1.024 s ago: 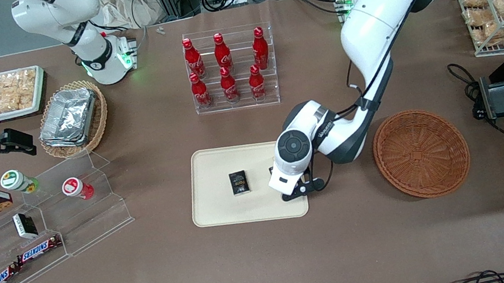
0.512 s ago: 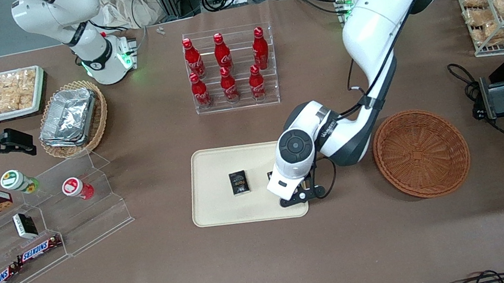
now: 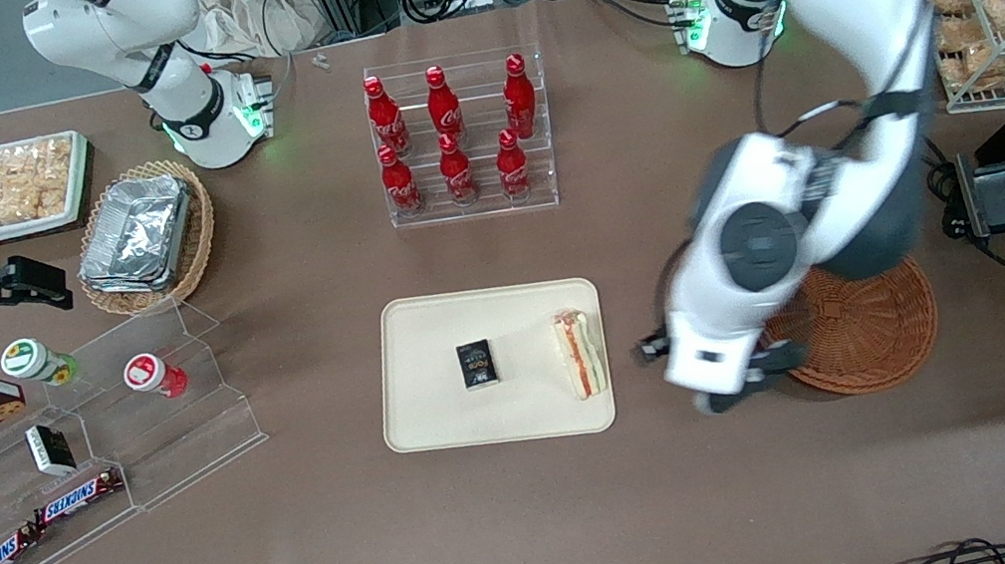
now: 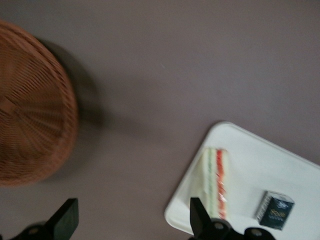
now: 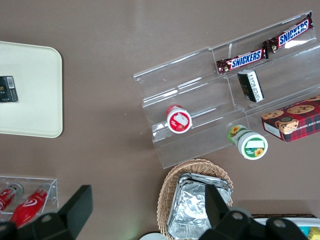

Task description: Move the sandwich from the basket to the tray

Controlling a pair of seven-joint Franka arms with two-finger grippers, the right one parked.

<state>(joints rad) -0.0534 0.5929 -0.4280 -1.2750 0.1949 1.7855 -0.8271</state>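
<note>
a brown bench [image 3: 324, 552] carries the scene, with a clear rack of red bottles [image 3: 450, 139] farther from the front camera than the cream tray [image 3: 433, 414]. the sandwich [image 3: 579, 352] lies flat on the tray, along the edge that faces the working arm's end of the bench, its orange-red filling stripe showing (the wrist view shows it too [image 4: 216, 182]). a small dark box [image 3: 477, 364] rests on the tray beside it, apart from it. the round woven basket [image 3: 884, 332] sits near the tray toward the working arm's end, partly covered by the arm. the gripper [image 3: 713, 370] hangs above the bench between tray and basket, its fingers [image 4: 65, 220] spread wide and grasping nothing.
</note>
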